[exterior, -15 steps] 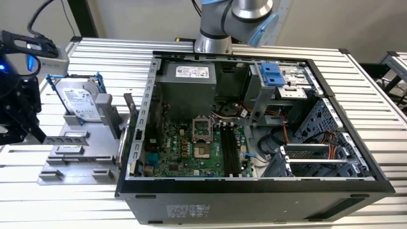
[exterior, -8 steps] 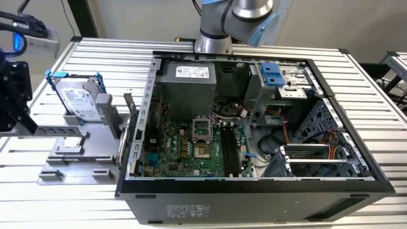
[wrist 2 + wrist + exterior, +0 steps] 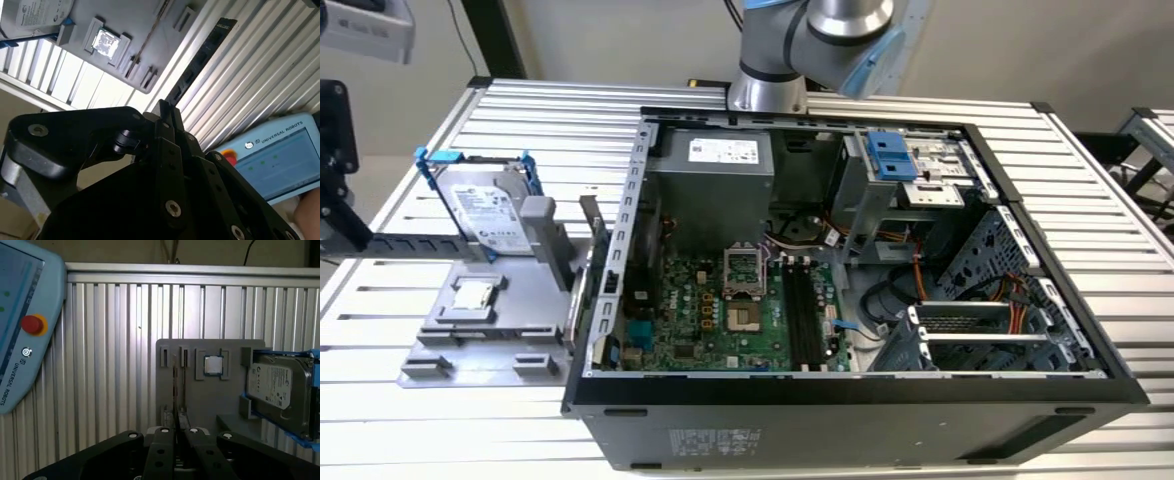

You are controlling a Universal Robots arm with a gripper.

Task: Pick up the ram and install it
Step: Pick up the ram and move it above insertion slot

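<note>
Above ribbed aluminium table [image 3: 115,340] | jaws closed together | ram [image 3: 174,385] upright in grey tray [image 3: 200,400]

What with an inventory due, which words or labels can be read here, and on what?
Label on the hard drive: too small to read.
Sticker on the power supply: too small to read.
Sticker on the computer case: too small to read.
Maker's name on the teach pendant: left unquoted.

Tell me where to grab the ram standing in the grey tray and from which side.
Take the ram by its long upper edge, mid-span, pinching its two flat faces, coming straight down. It stands on edge in the grey tray, ends seated in slotted posts, so the top looks freest.
</note>
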